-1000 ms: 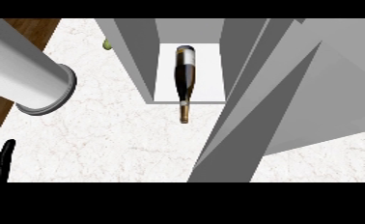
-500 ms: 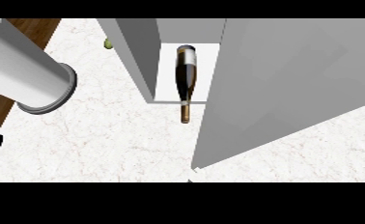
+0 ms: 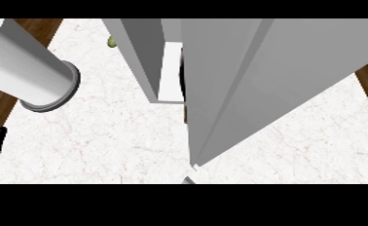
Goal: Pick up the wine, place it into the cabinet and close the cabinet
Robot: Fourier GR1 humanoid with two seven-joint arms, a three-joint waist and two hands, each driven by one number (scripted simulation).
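Note:
The wine bottle [image 3: 183, 76] lies inside the grey cabinet [image 3: 141, 54] on its white floor. Only a dark sliver of its body and a bit of brown neck [image 3: 185, 117] show past the door's edge. The big grey cabinet door [image 3: 266, 84] has swung across the opening and covers most of it, leaving a narrow gap on the left. At the view's left edge there is a small black sliver of my left hand [image 3: 2, 140], low and far from the cabinet. My right hand does not show.
A thick grey-white cylinder [image 3: 36, 74] crosses the upper left over the white marble counter [image 3: 108, 142]. A small green object [image 3: 112, 42] sits behind the cabinet's left wall. Brown wood shows past the counter's corners. A small grey tip [image 3: 189, 179] shows under the door's lower corner.
The cabinet door has swung leftward over the opening, and it now hides nearly all of the bottle. The black sliver at the left edge has shrunk.

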